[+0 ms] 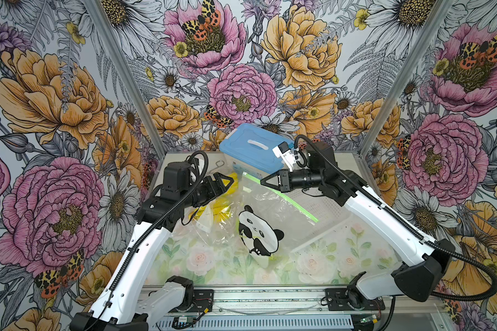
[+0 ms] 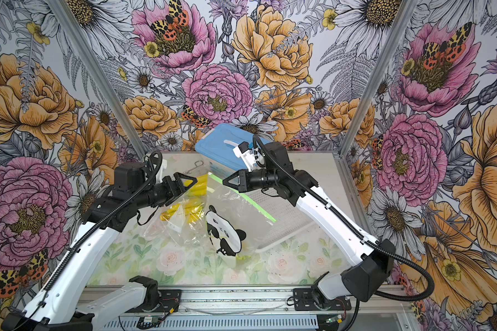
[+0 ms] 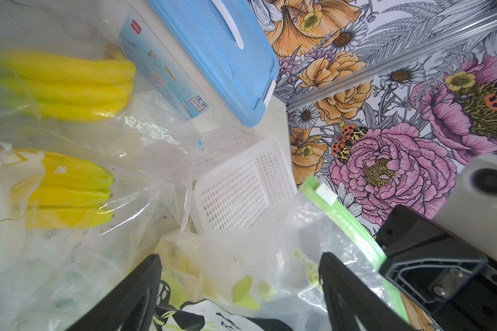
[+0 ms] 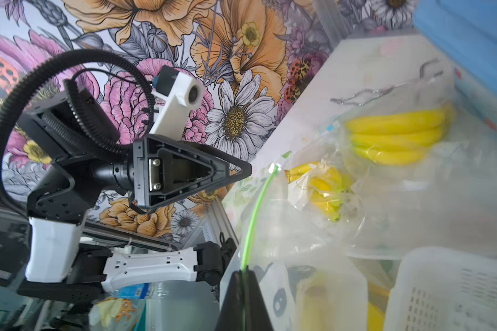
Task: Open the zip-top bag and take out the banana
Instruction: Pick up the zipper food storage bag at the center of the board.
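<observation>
**Fig. Opening the bag (image 1: 270, 200).** The right fingers (image 4: 233, 301) are clenched on the green zip (image 1: 304, 212) and hold that edge lifted off the worktop (image 1: 213, 258). The left fingers (image 3: 135, 298) are spread and empty, poised over the clear film just beside the same edge. The bag lies mid-worktop with its panda print (image 1: 258, 229) uppermost. The zip runs from the box (image 1: 250, 143) toward the basket (image 1: 322, 212).

The banana (image 3: 69, 195) shows yellow through the film on the left side, under the left arm. A second bunch (image 3: 66, 86) lies nearer the box. Layers of film overlap, so it cannot be told which bunch sits inside the zip bag. Nor can it be told whether the zip is parted.

*Technique.* The right grip probably serves best as a fixed anchor. The left fingers would then take the white slider (image 3: 326, 194) at the box end and draw it along the line of the zip, not upward. Keeping the strip taut should stop the slack film from bunching ahead of the slider. A pinch on film alone is likely to slip.

*Setting.* The worktop carries a pale rose-print cover. The blue-lidded box stands at the back, and the white basket lies partly under the bag. Bold floral walls (image 1: 55, 100) close three sides, with metal posts (image 1: 118, 71) at the corners. A rail (image 1: 256, 293) along the front bears both arms.
</observation>
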Robot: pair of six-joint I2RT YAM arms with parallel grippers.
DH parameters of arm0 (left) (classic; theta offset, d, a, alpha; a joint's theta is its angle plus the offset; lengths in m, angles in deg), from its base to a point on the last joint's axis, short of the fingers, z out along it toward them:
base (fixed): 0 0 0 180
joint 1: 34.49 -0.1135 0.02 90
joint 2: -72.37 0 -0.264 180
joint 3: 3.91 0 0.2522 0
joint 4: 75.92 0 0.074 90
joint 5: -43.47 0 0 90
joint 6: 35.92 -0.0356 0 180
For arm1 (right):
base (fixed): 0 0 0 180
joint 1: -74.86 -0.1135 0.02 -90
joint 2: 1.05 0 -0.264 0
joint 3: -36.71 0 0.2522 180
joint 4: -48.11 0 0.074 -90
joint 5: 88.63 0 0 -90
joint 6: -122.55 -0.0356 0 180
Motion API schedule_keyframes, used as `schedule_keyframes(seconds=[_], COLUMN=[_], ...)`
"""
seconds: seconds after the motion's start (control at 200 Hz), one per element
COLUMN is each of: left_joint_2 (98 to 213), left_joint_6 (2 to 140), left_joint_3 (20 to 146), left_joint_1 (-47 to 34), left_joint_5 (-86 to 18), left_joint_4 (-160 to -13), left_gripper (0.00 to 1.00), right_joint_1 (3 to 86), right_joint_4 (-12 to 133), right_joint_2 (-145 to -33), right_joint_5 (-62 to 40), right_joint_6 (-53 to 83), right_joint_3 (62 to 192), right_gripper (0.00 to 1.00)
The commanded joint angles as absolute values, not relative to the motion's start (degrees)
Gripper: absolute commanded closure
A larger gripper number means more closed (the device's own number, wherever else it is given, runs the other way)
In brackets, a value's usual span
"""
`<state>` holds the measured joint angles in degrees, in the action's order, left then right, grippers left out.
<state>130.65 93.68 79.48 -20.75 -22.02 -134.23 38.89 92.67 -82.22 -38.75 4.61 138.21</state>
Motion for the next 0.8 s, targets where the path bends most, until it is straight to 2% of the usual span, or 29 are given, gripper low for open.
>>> schedule_keyframes(seconds=[0.0, 0.25, 0.515, 0.795], left_joint_2=[127.91, 124.69, 124.81, 127.21], left_joint_6=[90.68, 80.39, 65.70, 62.08], left_joint_3=[82.27, 81.51, 76.41, 79.24], left_joint_1=[-22.34, -23.15, -23.37, -24.77], left_joint_5=[-19.39, -12.40, 0.05, 2.59], left_joint_4=[-131.76, -127.92, -118.35, -113.99], left_gripper=[0.11, 0.07, 0.07, 0.07], right_joint_1=[36.22, 35.22, 35.48, 34.50], right_joint_4=[91.26, 91.13, 91.39, 91.38], right_joint_2=[-79.53, -78.28, -75.58, -74.98], right_joint_5=[-32.52, -32.33, -36.11, -35.13], right_joint_6=[23.09, 38.20, 43.00, 43.84], right_joint_3=[140.69, 138.42, 138.01, 142.19], right_gripper=[1.00, 1.00, 1.00, 1.00])
